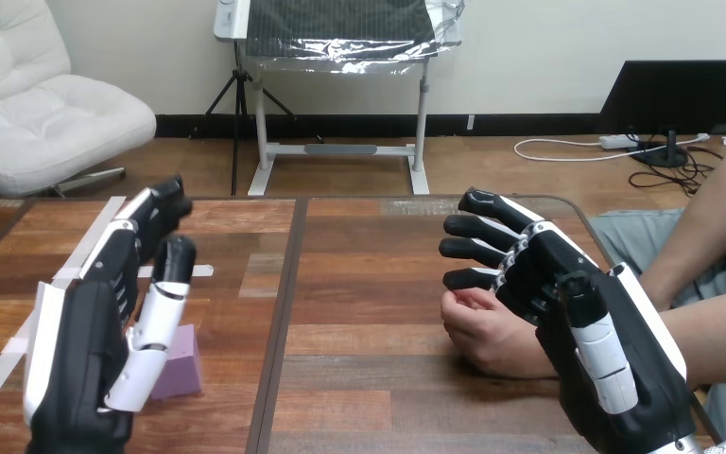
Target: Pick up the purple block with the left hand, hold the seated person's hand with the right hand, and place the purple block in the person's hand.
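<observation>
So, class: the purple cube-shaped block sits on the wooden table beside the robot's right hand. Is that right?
No, wrong hand. The head view shows the purple cube-shaped block sitting on the wooden table beside the robot's left hand.

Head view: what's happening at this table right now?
The robot's left hand hovers open by the purple block, which lies on the table, not yet picked up. Its right hand is open over the person's hand, which rests loosely closed on the table; no grip shows.
</observation>
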`<move>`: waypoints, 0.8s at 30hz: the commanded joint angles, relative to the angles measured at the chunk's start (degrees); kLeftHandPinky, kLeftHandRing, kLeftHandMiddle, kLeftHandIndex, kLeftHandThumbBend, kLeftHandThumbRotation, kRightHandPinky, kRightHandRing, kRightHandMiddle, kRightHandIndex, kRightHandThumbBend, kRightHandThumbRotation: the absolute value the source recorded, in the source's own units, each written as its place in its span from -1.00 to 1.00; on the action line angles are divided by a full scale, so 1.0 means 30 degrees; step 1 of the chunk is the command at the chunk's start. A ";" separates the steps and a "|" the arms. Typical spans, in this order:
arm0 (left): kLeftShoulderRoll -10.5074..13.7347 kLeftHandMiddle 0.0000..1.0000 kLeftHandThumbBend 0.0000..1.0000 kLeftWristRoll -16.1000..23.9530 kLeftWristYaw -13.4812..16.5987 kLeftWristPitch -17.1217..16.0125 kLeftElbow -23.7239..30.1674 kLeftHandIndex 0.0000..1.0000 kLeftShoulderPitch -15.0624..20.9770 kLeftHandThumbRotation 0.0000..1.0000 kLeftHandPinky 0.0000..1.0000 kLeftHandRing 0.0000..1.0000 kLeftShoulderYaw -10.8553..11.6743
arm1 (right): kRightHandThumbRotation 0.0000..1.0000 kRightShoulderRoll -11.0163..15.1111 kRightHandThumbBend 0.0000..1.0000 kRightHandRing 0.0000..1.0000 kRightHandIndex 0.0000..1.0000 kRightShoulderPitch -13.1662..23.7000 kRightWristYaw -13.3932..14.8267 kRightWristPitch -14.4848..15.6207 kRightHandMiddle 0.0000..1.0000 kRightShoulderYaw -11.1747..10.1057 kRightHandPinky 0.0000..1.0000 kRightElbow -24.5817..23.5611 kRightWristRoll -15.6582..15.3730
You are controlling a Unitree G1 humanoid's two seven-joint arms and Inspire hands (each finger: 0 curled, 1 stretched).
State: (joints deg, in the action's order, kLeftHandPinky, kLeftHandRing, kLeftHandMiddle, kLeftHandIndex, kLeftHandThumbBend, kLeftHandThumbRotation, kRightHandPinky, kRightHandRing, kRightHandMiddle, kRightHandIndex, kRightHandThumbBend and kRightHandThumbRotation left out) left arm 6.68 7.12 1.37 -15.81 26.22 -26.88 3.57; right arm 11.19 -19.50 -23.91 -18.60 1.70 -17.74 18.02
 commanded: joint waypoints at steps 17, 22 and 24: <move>0.1482 0.63 -0.34 0.2567 -0.0060 0.0048 -0.2837 0.62 0.2492 0.18 0.21 0.56 0.0510 | 0.73 -0.0170 0.53 0.57 0.67 0.1104 0.0278 -0.0082 0.61 -0.0121 0.38 -0.0711 -0.0266; 0.1819 0.64 -0.23 0.2874 -0.0160 0.0360 -0.3548 0.64 0.2852 0.15 0.22 0.56 0.0580 | 0.72 -0.0183 0.53 0.57 0.66 0.1122 0.0203 -0.0149 0.61 -0.0110 0.38 -0.0631 -0.0153; 0.1954 0.65 -0.19 0.3010 -0.0153 0.0486 -0.3785 0.64 0.3003 0.14 0.25 0.57 0.0603 | 0.72 -0.0172 0.52 0.57 0.66 0.1128 0.0194 -0.0216 0.61 -0.0118 0.39 -0.0601 -0.0201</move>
State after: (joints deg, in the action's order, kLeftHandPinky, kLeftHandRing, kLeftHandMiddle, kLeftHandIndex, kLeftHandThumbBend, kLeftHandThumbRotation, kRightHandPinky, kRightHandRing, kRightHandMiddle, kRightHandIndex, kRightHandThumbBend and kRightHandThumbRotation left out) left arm 10.83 15.01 0.96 -14.83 16.80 -22.05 4.63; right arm 11.15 -19.45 -23.71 -18.59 1.72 -17.74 17.53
